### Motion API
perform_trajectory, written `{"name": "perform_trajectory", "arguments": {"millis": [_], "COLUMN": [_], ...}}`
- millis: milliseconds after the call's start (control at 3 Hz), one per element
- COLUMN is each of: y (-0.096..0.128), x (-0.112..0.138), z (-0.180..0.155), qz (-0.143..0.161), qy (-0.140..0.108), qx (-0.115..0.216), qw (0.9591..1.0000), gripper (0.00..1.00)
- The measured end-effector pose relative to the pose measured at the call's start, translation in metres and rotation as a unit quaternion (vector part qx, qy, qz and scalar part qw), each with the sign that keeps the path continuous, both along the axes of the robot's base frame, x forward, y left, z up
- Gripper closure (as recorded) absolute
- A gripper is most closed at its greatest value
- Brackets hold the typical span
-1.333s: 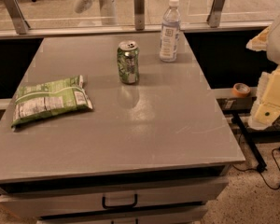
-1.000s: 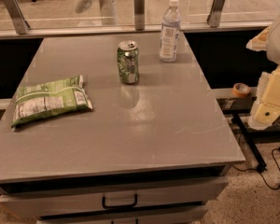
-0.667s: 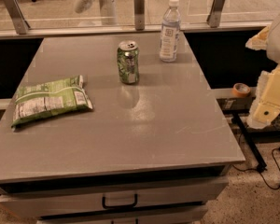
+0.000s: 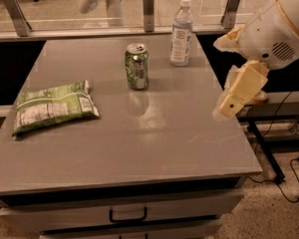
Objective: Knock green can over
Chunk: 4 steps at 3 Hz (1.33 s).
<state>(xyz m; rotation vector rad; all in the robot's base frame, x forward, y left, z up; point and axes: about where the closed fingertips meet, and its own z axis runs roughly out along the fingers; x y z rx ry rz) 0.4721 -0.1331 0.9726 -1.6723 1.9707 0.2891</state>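
Note:
The green can (image 4: pixel 136 67) stands upright on the grey table (image 4: pixel 154 143), in its far middle part. It is shiny green with a silver top and pull tab. My gripper (image 4: pixel 227 107) hangs from the cream arm at the right. It hovers over the table's right edge, well to the right of the can and a little nearer the front. It touches nothing.
A clear water bottle (image 4: pixel 181 32) with a white cap stands just right of the can and further back. A flat green-and-white snack bag (image 4: pixel 52 107) lies at the left. A glass railing runs behind the table. A drawer handle (image 4: pixel 128 216) shows below the front edge. Cables lie on the floor at the right.
My arm and gripper have moved left, from beside the table to over its right edge. The can, bottle and bag have not moved.

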Motion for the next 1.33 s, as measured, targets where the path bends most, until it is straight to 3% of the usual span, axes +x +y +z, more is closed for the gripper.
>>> {"name": "perform_trajectory", "arguments": {"millis": [333,667,1000,1333], "y": [0.068,0.122,0.156,0.163], "x": [0.019,0.040,0.074,0.075], "z": [-0.010,-0.018,-0.018,-0.018], "qz": [0.025,0.016,-0.005,-0.003], "qy": [0.022,0.037,0.036,0.036], "qx": [0.104,0.174,0.197,0.197], "qw": [0.9940,0.9840,0.9798,0.9796], "gripper": [0.00,0.00,0.00,0.00]}}
